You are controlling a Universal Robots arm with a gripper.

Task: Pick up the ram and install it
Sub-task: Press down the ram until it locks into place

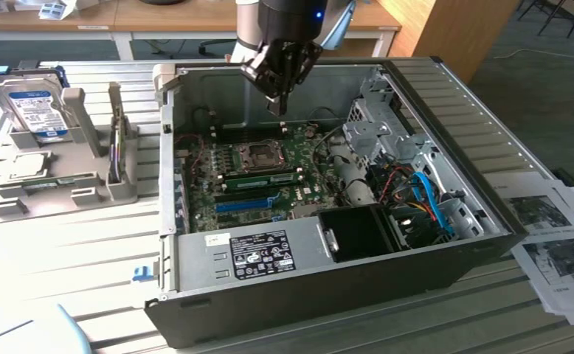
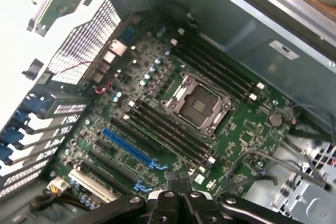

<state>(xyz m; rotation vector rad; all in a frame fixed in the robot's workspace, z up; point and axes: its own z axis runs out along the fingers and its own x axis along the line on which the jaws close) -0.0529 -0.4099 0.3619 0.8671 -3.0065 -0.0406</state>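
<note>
The arm reaches down into the open computer case (image 1: 445, 110), gripper (image 1: 279, 103) closed and empty, at twelve o'clock of the motherboard (image 1: 257, 177); its upper arm is cropped.

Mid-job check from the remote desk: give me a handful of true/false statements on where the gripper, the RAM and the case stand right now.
1. The gripper is above the open computer case. True.
2. Its fingers are spread wide open. False: they are shut, tips together.
3. A green RAM stick lies in a slot beside the CPU socket. True.
4. The hard drive lies inside the case. False: it stands in the grey holder, at the exterior view's left.
5. The blue motherboard slot has a card in it. False: it is empty.
</note>
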